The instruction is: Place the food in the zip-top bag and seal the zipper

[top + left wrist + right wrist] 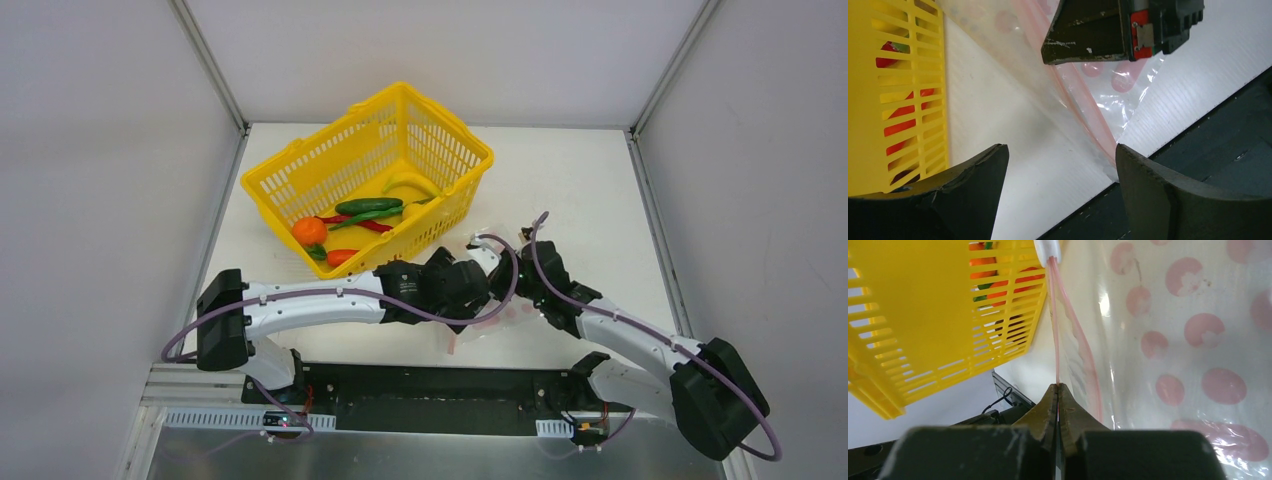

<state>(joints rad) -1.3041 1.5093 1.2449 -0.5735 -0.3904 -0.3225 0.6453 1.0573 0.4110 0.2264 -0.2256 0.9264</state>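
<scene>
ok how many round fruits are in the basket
2: an orange fruit at the left end of the basket, a yellow fruit beside the banana. More may be hidden under the peppers.

The left arm [310,300] lies low, stretched rightward from its base at the near left, with its wrist close to the middle of the scene. The left gripper [1063,175] has its jaws spread wide and grips nothing. The right arm [630,335] reaches leftward and farther from its base at the near right, so the two wrists sit just beside each other. The right gripper [1058,395] has its fingers pressed tight together, pinching the zipper [1054,330].
</scene>
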